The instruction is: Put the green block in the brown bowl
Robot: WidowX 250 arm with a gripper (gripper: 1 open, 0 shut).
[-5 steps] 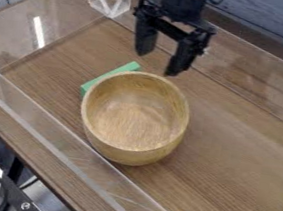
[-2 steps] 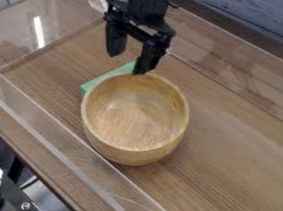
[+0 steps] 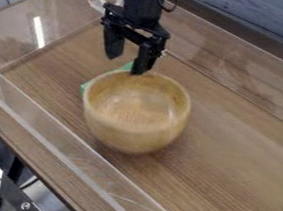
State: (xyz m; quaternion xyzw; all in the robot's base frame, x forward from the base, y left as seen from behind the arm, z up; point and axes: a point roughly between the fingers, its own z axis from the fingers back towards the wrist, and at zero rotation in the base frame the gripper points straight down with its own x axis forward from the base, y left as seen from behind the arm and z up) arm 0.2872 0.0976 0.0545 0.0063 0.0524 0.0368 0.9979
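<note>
- While hanging over the green block (image 3: 104, 77) beside the brown bowl (image 3: 135, 112): gripper (image 3: 128, 57) jaws wide, empty.
- Probably light, stiff, thin; best pinched across narrow sides.

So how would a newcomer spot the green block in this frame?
Find the round wooden brown bowl in the middle of the table. At its far-left rim, under the open black hand, a green block peeks out. It is the only bright green, flat thing there.
</note>
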